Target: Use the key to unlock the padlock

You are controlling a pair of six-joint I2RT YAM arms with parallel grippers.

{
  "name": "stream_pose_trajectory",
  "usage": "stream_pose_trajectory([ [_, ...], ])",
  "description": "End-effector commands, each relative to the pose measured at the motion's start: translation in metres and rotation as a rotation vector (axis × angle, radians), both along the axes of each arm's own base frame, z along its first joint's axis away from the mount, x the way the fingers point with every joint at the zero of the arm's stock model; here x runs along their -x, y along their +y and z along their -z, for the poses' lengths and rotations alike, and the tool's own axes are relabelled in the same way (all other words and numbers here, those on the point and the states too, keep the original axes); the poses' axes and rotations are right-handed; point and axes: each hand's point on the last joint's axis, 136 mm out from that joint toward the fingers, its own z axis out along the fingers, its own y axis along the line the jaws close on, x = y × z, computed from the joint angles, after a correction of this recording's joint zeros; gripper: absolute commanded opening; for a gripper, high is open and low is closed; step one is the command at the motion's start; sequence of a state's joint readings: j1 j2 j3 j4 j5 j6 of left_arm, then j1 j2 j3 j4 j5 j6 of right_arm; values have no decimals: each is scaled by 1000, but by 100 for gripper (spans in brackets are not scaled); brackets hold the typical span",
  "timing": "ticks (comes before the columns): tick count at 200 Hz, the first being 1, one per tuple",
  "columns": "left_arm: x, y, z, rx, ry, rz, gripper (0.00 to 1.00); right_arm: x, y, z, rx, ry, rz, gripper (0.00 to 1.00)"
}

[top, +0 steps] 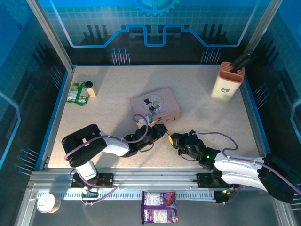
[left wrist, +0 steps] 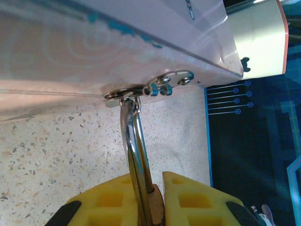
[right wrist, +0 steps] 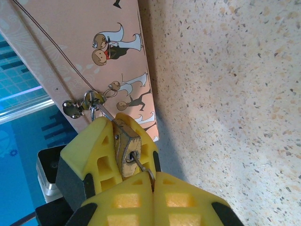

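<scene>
clamping the padlock in left gripper, right gripper pinching the key

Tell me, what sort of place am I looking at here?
Probably a robot test cell or demo booth: a left arm and right arm bolted to an aluminium rail beside a speckled table, walled in by blue panels printed with gear and circuit graphics.

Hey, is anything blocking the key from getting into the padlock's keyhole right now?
Nothing visible. The right gripper pinches the key, and the key's tip meets the keyhole of the padlock. The left gripper holds the padlock at the hasp of the pink tin.
</scene>
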State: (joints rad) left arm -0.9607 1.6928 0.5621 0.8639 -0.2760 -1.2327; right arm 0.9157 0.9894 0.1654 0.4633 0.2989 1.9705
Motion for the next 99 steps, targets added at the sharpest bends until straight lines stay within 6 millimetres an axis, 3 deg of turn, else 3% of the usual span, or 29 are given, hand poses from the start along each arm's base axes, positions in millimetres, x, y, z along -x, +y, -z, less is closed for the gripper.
stream_pose_trajectory([
  [1,4,-25,-79,260,-105,33,0,-6,0,-7,-4,-22,23,0],
  [99,7,-27,-81,272,-103,40,0,-7,-1,-8,-9,-25,31,0],
])
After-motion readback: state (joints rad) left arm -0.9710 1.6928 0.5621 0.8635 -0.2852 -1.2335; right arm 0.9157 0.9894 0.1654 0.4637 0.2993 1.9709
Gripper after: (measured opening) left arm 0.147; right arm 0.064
